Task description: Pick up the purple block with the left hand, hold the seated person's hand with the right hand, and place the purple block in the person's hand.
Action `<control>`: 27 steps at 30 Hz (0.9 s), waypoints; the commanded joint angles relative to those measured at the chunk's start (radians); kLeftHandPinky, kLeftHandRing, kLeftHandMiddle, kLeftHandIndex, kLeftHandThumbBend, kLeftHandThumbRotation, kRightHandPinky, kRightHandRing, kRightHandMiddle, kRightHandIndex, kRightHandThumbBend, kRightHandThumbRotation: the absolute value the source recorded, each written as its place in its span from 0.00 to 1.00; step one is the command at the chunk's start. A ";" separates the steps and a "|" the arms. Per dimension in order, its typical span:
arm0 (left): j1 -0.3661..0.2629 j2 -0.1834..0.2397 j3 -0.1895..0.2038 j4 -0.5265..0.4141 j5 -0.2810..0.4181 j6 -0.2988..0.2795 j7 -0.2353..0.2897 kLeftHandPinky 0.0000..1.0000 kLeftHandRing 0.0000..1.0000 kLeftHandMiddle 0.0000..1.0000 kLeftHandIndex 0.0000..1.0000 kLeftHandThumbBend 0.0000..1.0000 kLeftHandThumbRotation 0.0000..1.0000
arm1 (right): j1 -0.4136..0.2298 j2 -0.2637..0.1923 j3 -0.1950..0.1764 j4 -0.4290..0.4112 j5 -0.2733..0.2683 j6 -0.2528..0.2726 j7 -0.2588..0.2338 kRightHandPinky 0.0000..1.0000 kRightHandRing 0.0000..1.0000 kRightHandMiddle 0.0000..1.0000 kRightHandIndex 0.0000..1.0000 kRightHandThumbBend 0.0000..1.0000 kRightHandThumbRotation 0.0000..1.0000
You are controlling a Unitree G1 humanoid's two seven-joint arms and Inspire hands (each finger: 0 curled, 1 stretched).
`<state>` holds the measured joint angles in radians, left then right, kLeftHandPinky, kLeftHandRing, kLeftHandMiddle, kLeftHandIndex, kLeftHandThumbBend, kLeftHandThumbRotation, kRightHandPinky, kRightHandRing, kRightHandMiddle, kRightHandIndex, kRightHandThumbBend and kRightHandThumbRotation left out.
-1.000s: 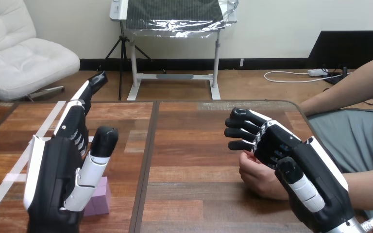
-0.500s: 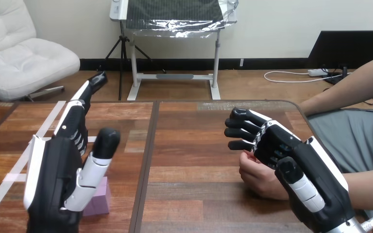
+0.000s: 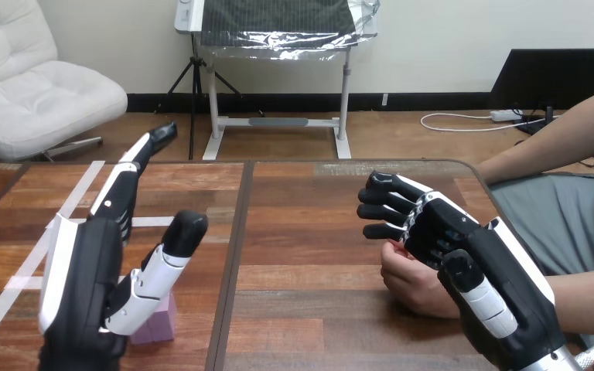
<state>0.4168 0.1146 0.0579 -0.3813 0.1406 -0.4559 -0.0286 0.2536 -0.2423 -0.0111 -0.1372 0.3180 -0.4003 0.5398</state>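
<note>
At a wooden table [image 3: 302, 232], the humanoid robot's left hand [image 3: 85, 286] stood raised at the near left, its palm turned inward and its fingers [image 3: 120, 189] stretched straight toward the far side, thumb spread out to the right, open and holding nothing. The purple block [image 3: 158, 323] sat on the table at the near left, just behind and below that thumb, partly hidden by it and apart from the open palm; whether the thumb touched it could not be told. A pale strip of tape [image 3: 77, 189] ran slantwise across the boards on the left, passing behind the outstretched hand. On the right side of the table, the robot's right hand [image 3: 464, 247] reached in from the near right corner with its white-shelled back uppermost, held high over the person's hand [image 3: 410, 282], which rested on the tabletop beneath it. The two were apart, the person's hand showing under and to the left of the robot's palm, and the machine hand was not closed on it. The person's forearm [image 3: 588, 297] led off to the right edge, well apart from the block on the opposite side.
</note>
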 commanded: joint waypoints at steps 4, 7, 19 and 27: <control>-0.088 0.054 0.043 0.071 0.031 -0.008 -0.001 0.81 0.92 0.90 0.87 0.61 0.81 | -0.047 -0.008 -0.018 -0.048 0.017 -0.017 0.006 0.78 0.83 0.84 0.85 0.94 0.81; -0.099 0.074 0.051 0.092 0.044 -0.011 -0.006 0.82 0.92 0.91 0.88 0.57 0.79 | -0.048 -0.009 -0.018 -0.048 0.025 -0.013 0.012 0.79 0.83 0.84 0.85 0.93 0.80; -0.143 0.129 0.073 0.179 0.093 0.022 -0.004 0.96 0.92 0.92 0.90 0.54 0.72 | -0.048 -0.014 -0.020 -0.053 0.034 -0.004 0.021 0.79 0.83 0.84 0.85 0.93 0.79; -0.174 0.162 0.076 0.239 0.100 0.049 -0.017 1.00 0.94 0.93 0.91 0.59 0.67 | -0.047 -0.015 -0.021 -0.056 0.035 -0.003 0.021 0.79 0.83 0.84 0.85 0.93 0.79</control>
<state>0.3176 0.2407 0.1283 -0.1772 0.2271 -0.4250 -0.0385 0.2533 -0.2443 -0.0122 -0.1373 0.3379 -0.3999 0.5605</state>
